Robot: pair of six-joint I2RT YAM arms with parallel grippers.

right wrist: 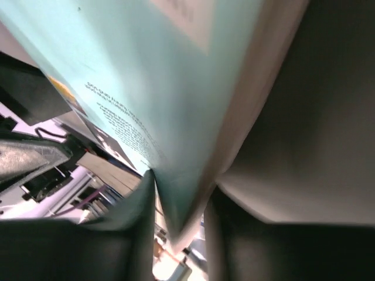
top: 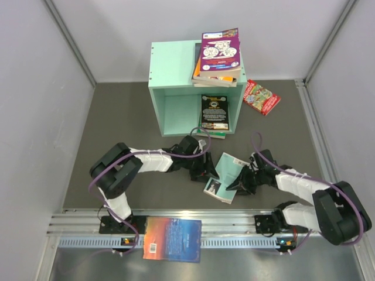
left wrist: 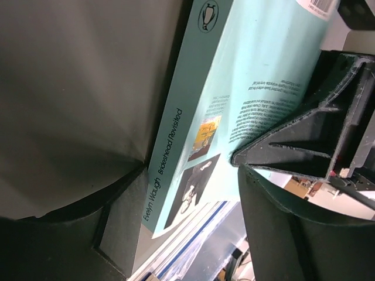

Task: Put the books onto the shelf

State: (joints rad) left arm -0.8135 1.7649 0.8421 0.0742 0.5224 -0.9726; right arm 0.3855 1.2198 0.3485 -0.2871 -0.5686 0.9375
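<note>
You're in a robot lab cell, not a home or office. Bare grey panel walls (top: pixel 35 105) held in aluminium framing (top: pixel 69 40) box the workspace in on three sides. A dark desk mat (top: pixel 123 117) covers the floor of it. The slotted aluminium rail (top: pixel 234 222) at the near edge carries your left arm (top: pixel 146 159) and right arm (top: pixel 296 184), with purple cables (top: pixel 256 139) looping loose. Everything else is a staged prop: mint shelf (top: pixel 170 64), books (top: pixel 218 55), teal book (top: pixel 225 172) between the arms.

Wrists low; left arm (top: pixel 146 159), right arm (top: pixel 293 182) angled inward; left jaws apart, right jaws apparently clamped.
</note>
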